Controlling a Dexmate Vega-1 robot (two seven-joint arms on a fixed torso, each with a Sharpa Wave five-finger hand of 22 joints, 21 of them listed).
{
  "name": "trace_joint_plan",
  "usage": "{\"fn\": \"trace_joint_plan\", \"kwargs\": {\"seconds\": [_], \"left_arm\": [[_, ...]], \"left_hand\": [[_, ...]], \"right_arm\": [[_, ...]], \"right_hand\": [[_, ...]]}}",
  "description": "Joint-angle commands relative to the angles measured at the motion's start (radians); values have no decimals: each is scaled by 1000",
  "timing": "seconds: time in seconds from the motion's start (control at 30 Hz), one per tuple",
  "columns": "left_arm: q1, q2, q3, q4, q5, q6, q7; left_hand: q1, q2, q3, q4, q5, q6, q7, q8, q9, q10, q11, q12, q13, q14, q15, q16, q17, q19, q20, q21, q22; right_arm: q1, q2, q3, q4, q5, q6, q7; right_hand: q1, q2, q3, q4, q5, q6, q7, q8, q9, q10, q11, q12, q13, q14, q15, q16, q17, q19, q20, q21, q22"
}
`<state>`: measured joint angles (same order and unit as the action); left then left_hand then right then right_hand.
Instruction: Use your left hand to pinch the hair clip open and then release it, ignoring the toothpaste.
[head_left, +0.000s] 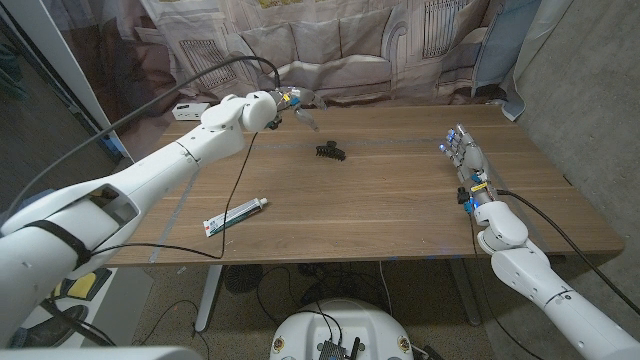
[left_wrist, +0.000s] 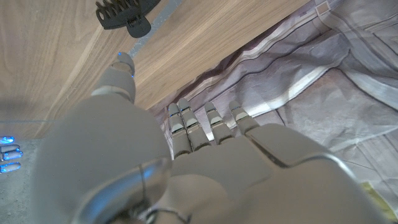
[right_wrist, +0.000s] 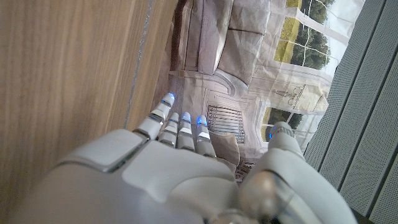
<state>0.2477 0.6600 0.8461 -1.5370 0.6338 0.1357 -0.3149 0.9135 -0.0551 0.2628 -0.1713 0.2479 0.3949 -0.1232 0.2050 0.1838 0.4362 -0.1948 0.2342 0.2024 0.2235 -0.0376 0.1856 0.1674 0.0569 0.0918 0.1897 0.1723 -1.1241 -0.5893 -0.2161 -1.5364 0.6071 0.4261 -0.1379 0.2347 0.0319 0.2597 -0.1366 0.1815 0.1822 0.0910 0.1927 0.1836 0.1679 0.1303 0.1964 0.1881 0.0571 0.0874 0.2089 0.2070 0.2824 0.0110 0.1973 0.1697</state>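
Observation:
The black hair clip (head_left: 330, 153) lies on the wooden table (head_left: 400, 210), back of centre. It also shows in the left wrist view, hair clip (left_wrist: 124, 12), apart from the fingers. My left hand (head_left: 286, 104) hovers near the table's far edge, up and to the left of the clip, fingers spread and holding nothing; in its own wrist view the left hand (left_wrist: 186, 162) reaches past the table edge toward the curtain. My right hand (head_left: 467, 158) stands on the right side of the table with fingers straight, holding nothing, right hand (right_wrist: 174, 168).
The toothpaste tube (head_left: 236, 216) lies at the front left. A black cable (head_left: 240, 170) runs from the left arm down across the table. A white box (head_left: 190, 109) sits at the back left corner. A printed curtain (head_left: 340, 50) hangs behind the far edge.

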Motion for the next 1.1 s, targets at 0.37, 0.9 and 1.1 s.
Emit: {"fn": "trace_joint_plan", "kwargs": {"seconds": [0.37,0.9,1.1], "left_arm": [[-163,-101,101,193,0,-69,-167],[-194,-137,140,285,-8,-93,-131],[-191,-139,158,285,15,-101,-107]], "left_hand": [[35,8,-2,20,7,6,4,-5,6,3,-6,-3,8,5,-19,2,4,7,76,6,1],[53,13,-5,22,5,22,-37,-3,6,18,-22,-3,8,19,-24,6,5,13,81,6,2],[59,13,-8,24,4,-7,-40,-15,6,-6,-22,-14,8,5,-40,0,6,14,82,5,3]], "right_arm": [[-33,3,14,-32,-4,-1,-35],[-40,7,16,-38,-6,-5,-45],[-44,8,17,-43,-8,-5,-48]], "right_hand": [[9,7,3,-2,-2,8,-1,5,2,10,1,5,5,11,5,3,5,2,5,-2,3],[8,7,2,-1,-2,11,-2,5,3,11,1,5,6,12,7,4,6,0,10,-3,3],[8,8,1,-1,-2,11,-1,5,3,11,1,5,6,12,7,4,7,0,11,-3,3]]}}
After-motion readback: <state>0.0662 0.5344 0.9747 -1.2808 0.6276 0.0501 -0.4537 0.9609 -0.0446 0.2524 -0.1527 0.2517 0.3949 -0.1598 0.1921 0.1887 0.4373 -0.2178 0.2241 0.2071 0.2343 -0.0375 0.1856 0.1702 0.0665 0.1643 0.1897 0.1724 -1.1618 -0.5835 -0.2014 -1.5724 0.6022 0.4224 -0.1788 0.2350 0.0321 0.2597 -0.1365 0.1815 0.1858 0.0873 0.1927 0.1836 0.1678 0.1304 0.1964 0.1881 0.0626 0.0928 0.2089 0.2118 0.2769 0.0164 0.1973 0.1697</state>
